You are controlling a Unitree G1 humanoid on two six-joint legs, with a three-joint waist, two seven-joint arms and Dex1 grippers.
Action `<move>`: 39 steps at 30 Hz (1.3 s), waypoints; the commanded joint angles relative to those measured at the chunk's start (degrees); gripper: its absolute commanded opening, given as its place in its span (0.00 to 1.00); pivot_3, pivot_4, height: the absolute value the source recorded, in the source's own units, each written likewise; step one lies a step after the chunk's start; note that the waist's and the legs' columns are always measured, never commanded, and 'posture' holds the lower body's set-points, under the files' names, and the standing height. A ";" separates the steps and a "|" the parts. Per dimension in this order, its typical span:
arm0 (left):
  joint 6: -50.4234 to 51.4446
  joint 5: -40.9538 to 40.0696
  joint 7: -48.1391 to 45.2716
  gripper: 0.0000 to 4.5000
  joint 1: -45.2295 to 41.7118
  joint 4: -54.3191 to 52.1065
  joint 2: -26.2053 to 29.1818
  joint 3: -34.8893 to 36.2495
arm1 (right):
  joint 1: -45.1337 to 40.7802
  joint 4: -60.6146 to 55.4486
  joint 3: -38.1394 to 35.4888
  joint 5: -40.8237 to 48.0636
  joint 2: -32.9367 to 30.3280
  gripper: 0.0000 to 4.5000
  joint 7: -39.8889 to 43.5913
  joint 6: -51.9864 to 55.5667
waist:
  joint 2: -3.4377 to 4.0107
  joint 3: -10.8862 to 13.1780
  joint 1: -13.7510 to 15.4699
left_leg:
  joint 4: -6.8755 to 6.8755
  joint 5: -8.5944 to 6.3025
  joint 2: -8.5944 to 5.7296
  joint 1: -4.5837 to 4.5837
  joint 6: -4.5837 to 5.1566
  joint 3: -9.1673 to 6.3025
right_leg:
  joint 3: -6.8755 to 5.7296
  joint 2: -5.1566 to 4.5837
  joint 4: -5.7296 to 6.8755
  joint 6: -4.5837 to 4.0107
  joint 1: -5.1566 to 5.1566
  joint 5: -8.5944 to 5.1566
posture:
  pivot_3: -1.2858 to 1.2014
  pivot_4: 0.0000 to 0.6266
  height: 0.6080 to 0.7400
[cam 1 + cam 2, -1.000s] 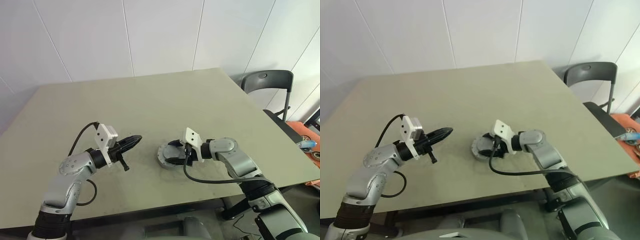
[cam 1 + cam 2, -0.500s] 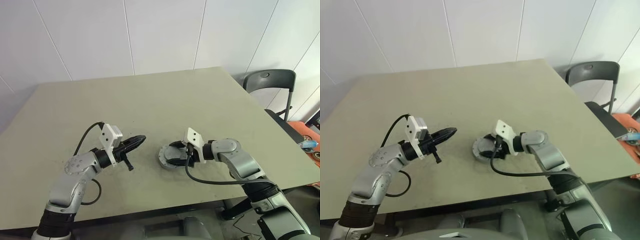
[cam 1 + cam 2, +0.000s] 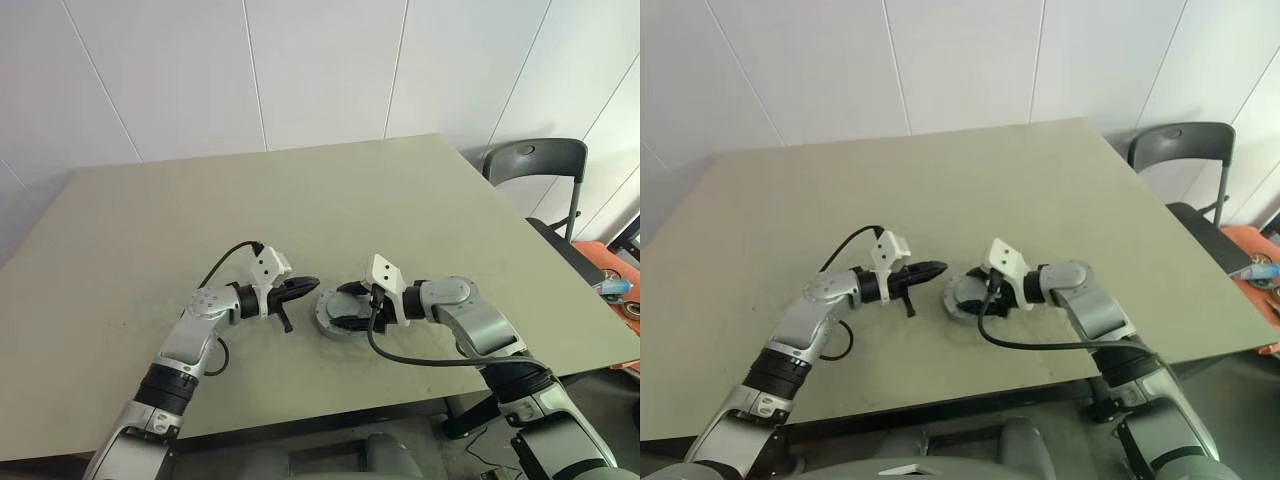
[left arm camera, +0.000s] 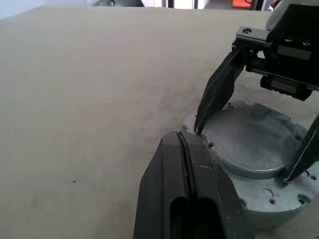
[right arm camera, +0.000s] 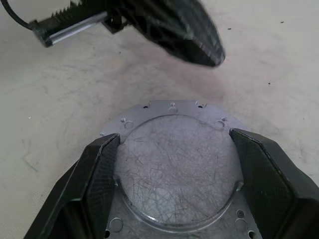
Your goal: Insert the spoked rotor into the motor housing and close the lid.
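Note:
The motor housing point(image 3: 334, 333) is a squat silver body on the table, with a holed flange point(image 5: 149, 110). A flat, scratched round lid point(image 5: 174, 164) covers its top, so the inside is hidden. My right gripper point(image 3: 335, 308) reaches over it from the right, its two black fingers point(image 5: 99, 169) pressed against opposite sides of the raised lid. My left gripper point(image 3: 312, 284) is shut with nothing in it, its tip point(image 4: 182, 144) low over the table at the housing's left edge, close to one right finger. The spoked rotor is out of view.
The beige table point(image 3: 300, 200) stretches wide behind and to both sides of the housing. A dark chair point(image 3: 535, 165) stands past the table's right corner. Black cables loop from both wrists near the front edge.
My left arm has swung right and down, bringing its shut gripper from mid-left of the table up to the housing's left edge. The right gripper has stayed in place on the lid.

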 commanded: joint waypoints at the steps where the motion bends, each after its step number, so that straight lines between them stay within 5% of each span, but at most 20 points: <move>1: -1.01 0.16 -4.09 0.00 -1.79 0.64 0.38 -1.00 | 0.28 1.19 0.50 -1.56 0.13 0.71 -1.29 0.97 | 0.00 0.00 0.00 | 0.00 0.00 0.00 0.00 0.00 0.00 | 0.00 0.00 0.00 0.00 0.00 0.00 | 0.52 0.00 1.00; 24: 2.39 7.06 -8.30 0.00 -3.15 3.99 1.54 -7.40 | -0.65 1.20 0.72 -2.48 2.06 0.71 -2.76 2.47 | -0.04 -0.04 -0.41 | -0.06 -0.01 0.03 0.73 0.01 0.00 | 0.00 0.02 0.01 -0.18 0.70 -0.14 | 0.52 0.00 1.00; 28: 2.80 7.06 -8.44 0.00 -2.98 3.61 1.62 -7.43 | -0.77 0.37 0.28 -1.86 2.09 0.99 -2.73 3.98 | -0.04 -0.05 -0.28 | -0.06 -0.01 0.04 0.72 0.01 0.00 | 0.00 0.02 0.01 -0.19 0.68 -0.14 | 0.52 0.00 1.00; 39: 3.10 6.81 -8.26 0.00 -2.50 2.76 1.76 -7.32 | -1.60 -1.71 -2.97 2.49 1.69 1.00 -1.30 8.25 | -0.05 -0.05 -0.08 | -0.16 -0.02 0.03 0.65 0.01 -0.01 | -0.01 0.00 -0.11 -0.15 0.64 -0.15 | 0.52 0.00 1.00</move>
